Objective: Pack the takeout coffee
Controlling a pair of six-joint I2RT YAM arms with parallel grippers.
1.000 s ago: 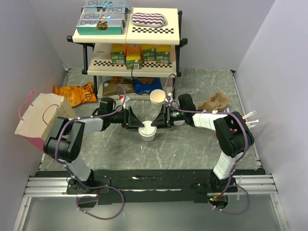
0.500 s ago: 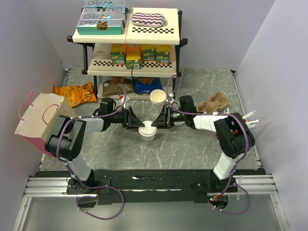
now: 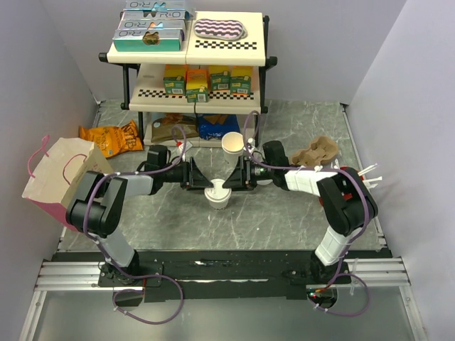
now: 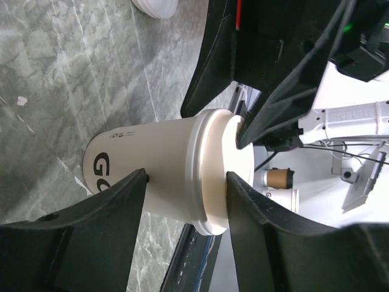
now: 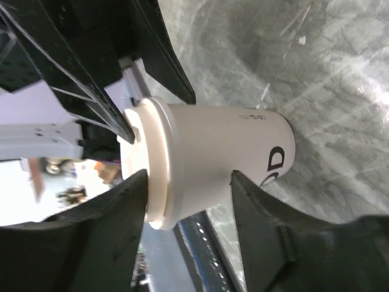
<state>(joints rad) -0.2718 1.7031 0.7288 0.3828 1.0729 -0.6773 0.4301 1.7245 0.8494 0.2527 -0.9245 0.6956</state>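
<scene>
The takeout coffee (image 3: 217, 193) stands upright near the middle of the grey marbled tabletop (image 3: 291, 213), its white lid (image 4: 220, 152) on, and both arms reach in to it from opposite sides. In the left wrist view the left claw (image 4: 187, 177) has its fingers apart with the cup framed between them, one tip by the paper wall and the other by the rim of the lid. The right claw (image 5: 189, 175) frames the cup the same way from the other side. Both pairs lie so close to the cup that it cannot be told whether either presses on it or merely flanks it. The step in hand looks like settling one firm hold before the cup is carried off, and that calls for a single owner. One claw should close on the paper wall just under the rim, gently enough not to dent it or pop the lid. The other should draw straight back before any lift, so the two do not pull against each other. The lift should be vertical and the cup kept level, clear of the lidless cup (image 3: 232, 142) just behind it. The pulp cup carrier (image 3: 318, 150) to the right and the paper bag (image 3: 60, 170) at the far left both look like possible places to pack it.
</scene>
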